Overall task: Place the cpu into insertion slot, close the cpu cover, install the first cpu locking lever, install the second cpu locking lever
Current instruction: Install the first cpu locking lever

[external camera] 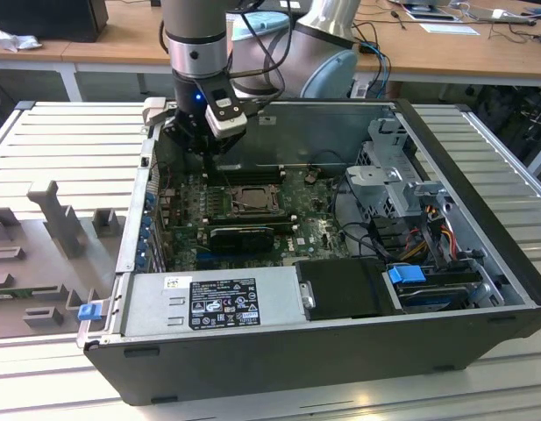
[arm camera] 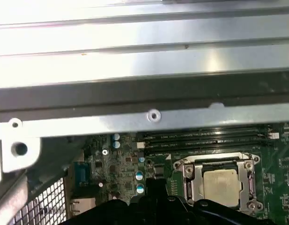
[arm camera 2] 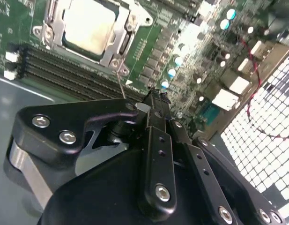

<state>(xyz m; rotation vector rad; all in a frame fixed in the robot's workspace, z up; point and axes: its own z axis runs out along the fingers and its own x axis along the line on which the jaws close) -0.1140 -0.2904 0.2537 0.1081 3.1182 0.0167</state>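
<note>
We count one arm (external camera: 196, 44) reaching down into one open computer case (external camera: 480, 272), which lies on its side on a slatted metal surface (external camera: 68, 140). In the exterior view the single insertion slot (external camera: 251, 200) sits on the green motherboard (external camera: 318, 230), at about 11 o'clock from the middle of the case. The arm's lower end hangs at about 11 o'clock from that socket, close to the case's far wall.

The one cpu (arm camera 2: 88, 26) lies in the insertion slot, its pale face upward. The one cpu cover (arm camera 2: 121, 35) lies flat over it and frames its edges; both wrist views show this.

In the second wrist view the claw (arm camera 2: 155, 99) has its two fingers drawn together at the tips, and we can make out nothing between them. One thin locking lever (arm camera 2: 120, 80) rises from the corner of the cover and ends just beside those tips. We cannot tell whether it touches them.

Between the claw and the socket run what look to us like four long black memory slots (arm camera 2: 64, 70).

In the exterior view, one grey power supply (external camera: 209, 300) lies at 6 o'clock from the socket, and one metal drive cage (external camera: 388, 180) stands at 3 o'clock. We count two blue tabs, one on the case's near corner (external camera: 88, 310) and one (external camera: 407, 274) by the drives.
</note>
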